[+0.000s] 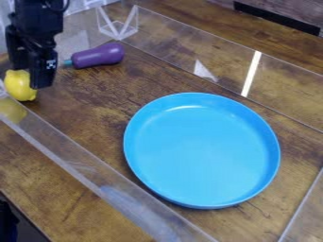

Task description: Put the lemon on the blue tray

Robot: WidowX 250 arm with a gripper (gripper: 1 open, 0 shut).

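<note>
"Camera view: where's the lemon [19, 86] from the end effector [32, 75]?"

"Just left of its tips in the picture, towards 9 o'clock. One side of the fruit is hidden behind a dark finger, so I can't tell whether they touch."

"Gripping it?"

"No, the end effector is spread and released. I'd judge this as the last of the approach: settle a touch towards 9 o'clock, straddle the lemon, then close."

"Its long axis?"

"Roughly 12 to 6, as far as the visible part shows. I'd want a finger either side of that line; pinched near an end, a smooth fruit could roll out."

"Which arm?"

"Only one here, and it's already beside the fruit."

"What's it resting on?"

"The counter [78, 106], brown wood grain. A clear strip [116, 192] runs from near the lemon towards 5 o'clock, so there's less room on that side."

"And the purple thing [98, 56]?"

"At 2 o'clock from the end effector, near but apart. The finger on that side should mind it."

"Then the tray [202, 149]?"

"Well apart from the lemon, towards 4 o'clock. Lift before crossing, I'd say, to get over its raised rim."
</note>
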